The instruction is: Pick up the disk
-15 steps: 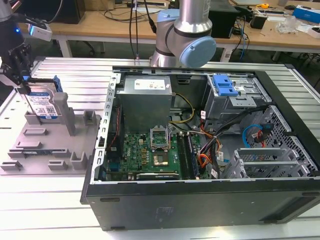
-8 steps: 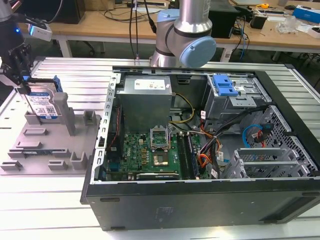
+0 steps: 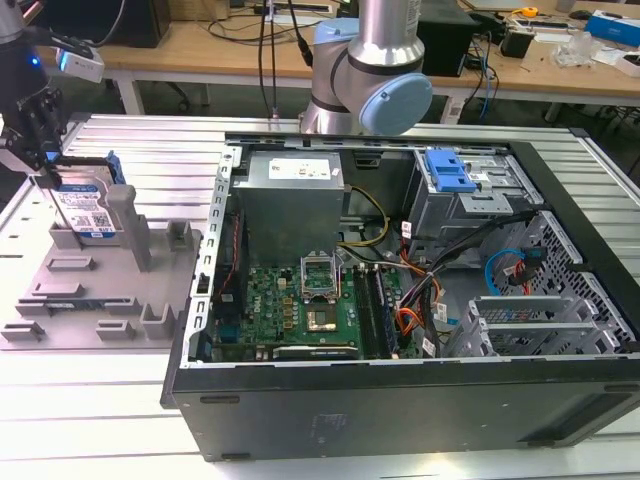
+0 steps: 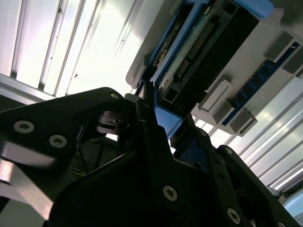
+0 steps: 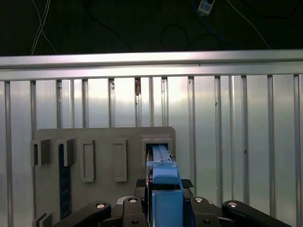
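Note:
The disk stands upright on its edge in a slot of the grey slotted tray, at the exterior view's far left; its white-and-blue label shows. My gripper comes down on it from above, with dark fingers on either side of its upper edge. In the first wrist view the disk is seen edge-on, and my gripper is shut on its blue side rail. In the second wrist view my gripper clamps that rail, and the disk reaches down to the tray.
An open computer case with a blue bracket takes up the middle and right of the slatted metal table. The arm's base rises behind the case. A memory stick lies in another tray slot.

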Motion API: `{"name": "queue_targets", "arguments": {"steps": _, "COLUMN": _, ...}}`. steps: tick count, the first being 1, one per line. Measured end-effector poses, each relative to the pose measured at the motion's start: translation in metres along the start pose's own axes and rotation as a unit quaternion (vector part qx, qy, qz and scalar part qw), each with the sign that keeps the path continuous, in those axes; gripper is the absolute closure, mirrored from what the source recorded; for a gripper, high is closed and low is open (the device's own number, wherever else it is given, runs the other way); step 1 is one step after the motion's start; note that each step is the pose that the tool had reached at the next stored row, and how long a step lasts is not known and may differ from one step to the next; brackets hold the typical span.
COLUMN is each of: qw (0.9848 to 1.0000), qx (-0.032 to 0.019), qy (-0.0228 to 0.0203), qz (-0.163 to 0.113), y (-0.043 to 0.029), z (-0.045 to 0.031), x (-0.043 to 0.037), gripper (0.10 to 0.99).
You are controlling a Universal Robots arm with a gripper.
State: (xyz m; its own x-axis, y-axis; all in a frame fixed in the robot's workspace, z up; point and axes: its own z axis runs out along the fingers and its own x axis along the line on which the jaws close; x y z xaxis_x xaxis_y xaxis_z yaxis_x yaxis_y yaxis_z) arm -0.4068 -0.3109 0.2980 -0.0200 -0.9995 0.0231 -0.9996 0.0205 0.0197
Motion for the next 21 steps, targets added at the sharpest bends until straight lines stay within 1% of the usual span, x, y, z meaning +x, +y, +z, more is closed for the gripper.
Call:
{"name": "queue_targets", "arguments": {"steps": 4, "qw": 1.0000, "qx": 0.0000, "qy": 0.0000, "qz": 0.000, "y": 0.0000, "z": 0.0000, "x": 0.0012, "gripper": 0.722}}
{"name": "queue_targets", "arguments": {"steps": 14, "qw": 1.0000, "qx": 0.0000, "qy": 0.0000, "qz": 0.000, "y": 0.0000, "z": -0.0002, "x": 0.0014, "gripper": 0.722}}
{"name": "queue_targets", "arguments": {"steps": 16, "qw": 1.0000, "qx": 0.0000, "qy": -0.0003, "qz": 0.000, "y": 0.0000, "z": -0.0020, "x": 0.0014, "gripper": 0.722}}
{"name": "queue_targets", "arguments": {"steps": 20, "qw": 1.0000, "qx": 0.0000, "qy": -0.0005, "qz": 0.000, "y": 0.0002, "z": -0.0119, "x": 0.0016, "gripper": 0.722}}
{"name": "queue_targets", "arguments": {"steps": 21, "qw": 1.0000, "qx": 0.0000, "qy": -0.0005, "qz": 0.000, "y": 0.0003, "z": -0.0169, "x": 0.0018, "gripper": 0.722}}
